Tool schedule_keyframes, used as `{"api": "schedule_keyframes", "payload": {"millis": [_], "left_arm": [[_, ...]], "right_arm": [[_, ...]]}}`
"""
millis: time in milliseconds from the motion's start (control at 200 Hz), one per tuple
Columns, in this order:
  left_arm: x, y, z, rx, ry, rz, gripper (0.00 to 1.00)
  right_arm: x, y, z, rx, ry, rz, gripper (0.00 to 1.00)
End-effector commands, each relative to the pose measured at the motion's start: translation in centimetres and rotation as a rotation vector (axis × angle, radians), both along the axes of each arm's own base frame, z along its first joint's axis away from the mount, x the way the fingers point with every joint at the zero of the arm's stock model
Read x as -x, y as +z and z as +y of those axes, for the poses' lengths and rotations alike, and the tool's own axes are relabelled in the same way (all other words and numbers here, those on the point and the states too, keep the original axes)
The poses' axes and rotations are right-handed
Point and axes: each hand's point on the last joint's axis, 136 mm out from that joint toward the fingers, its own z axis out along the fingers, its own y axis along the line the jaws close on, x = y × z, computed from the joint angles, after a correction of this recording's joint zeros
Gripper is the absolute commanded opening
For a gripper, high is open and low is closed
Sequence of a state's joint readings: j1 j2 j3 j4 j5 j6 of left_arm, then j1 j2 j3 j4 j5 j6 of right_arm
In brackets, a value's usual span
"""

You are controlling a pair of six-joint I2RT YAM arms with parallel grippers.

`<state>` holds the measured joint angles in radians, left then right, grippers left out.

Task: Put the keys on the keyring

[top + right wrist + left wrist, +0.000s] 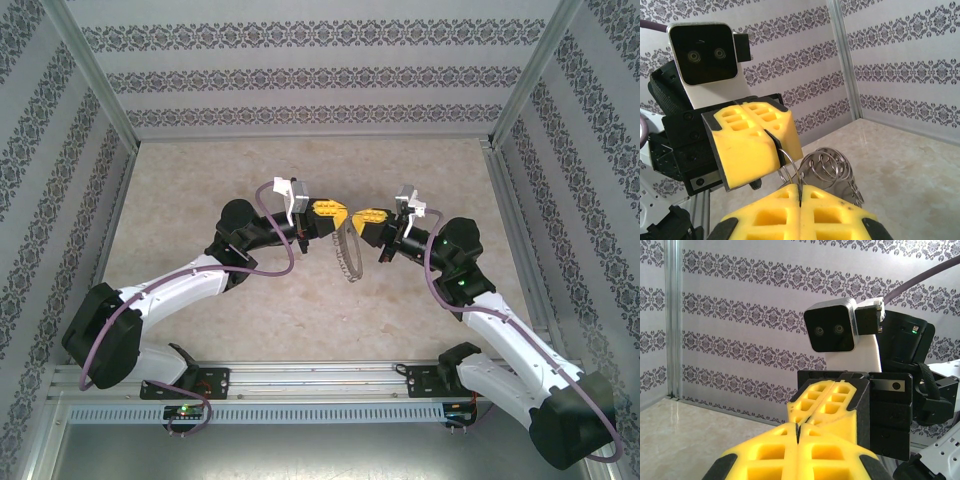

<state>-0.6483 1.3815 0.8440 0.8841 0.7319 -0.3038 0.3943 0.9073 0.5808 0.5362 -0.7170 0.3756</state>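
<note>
— Yellow fingers (pixel 765 220) of my right pincer (pixel 800 191), nearest the right wrist lens: pressed together with no gap at the seam, and a thin wire of the keyring (pixel 790 167) runs down into that seam.

— Where does the wire's other end go?

— Up to my left pincer (pixel 771 142), which faces the right one tip to tip and is likewise closed. The wire enters its seam from below. Both pincers thus grip the keyring, which bridges the short space between them. Its chain (pixel 832 167) of small overlapping rings hangs just to the right of the wire, in front of the pale table (pixel 910 170). Whether its low end touches the table, I cannot tell.

— Counts?

— One keyring and one chain along it; the small rings overlap too much to count. Two pincers, two fingers each. Two wrist cameras, and I can see the left one (pixel 702 52) above its fingers.

— Pose of the arms?

— Seen from above, my left arm (pixel 170 295) and right arm (pixel 500 330) rise from their bases at the near edge. The elbows are bent outward and the forearms converge over the middle of the table. The pincers meet there, almost touching, and the chain drapes below their meeting point toward the bases.
</note>
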Motion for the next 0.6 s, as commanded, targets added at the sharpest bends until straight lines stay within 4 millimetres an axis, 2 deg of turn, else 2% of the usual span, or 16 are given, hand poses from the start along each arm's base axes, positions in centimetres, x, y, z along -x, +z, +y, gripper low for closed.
{"api": "schedule_keyframes", "payload": {"millis": [0,320,395,430,505,595], "left_arm": [[2.5,5.5,0.4,0.144,-0.037,-0.179,0.0],[2.5,4.9,0.0,0.127,-0.058,-0.166,0.0],[2.4,4.7,-0.1,0.122,-0.06,-0.161,0.0],[2.4,4.7,-0.1,0.121,-0.058,-0.163,0.0],[2.4,4.6,-0.1,0.119,-0.058,-0.16,0.0],[2.5,4.7,-0.1,0.119,-0.062,-0.161,0.0]], "right_arm": [[-0.1,-2.3,-0.2,0.028,0.0,0.081,0.0],[-0.4,-1.8,-0.5,0.02,-0.029,0.065,0.0],[-0.6,-1.7,-0.7,0.017,-0.041,0.062,0.26],[-0.6,-1.5,-0.8,0.015,-0.046,0.057,0.33],[-0.6,-1.3,-0.9,0.012,-0.052,0.051,0.39],[-0.7,-1.1,-0.8,0.011,-0.05,0.046,0.4]]}}
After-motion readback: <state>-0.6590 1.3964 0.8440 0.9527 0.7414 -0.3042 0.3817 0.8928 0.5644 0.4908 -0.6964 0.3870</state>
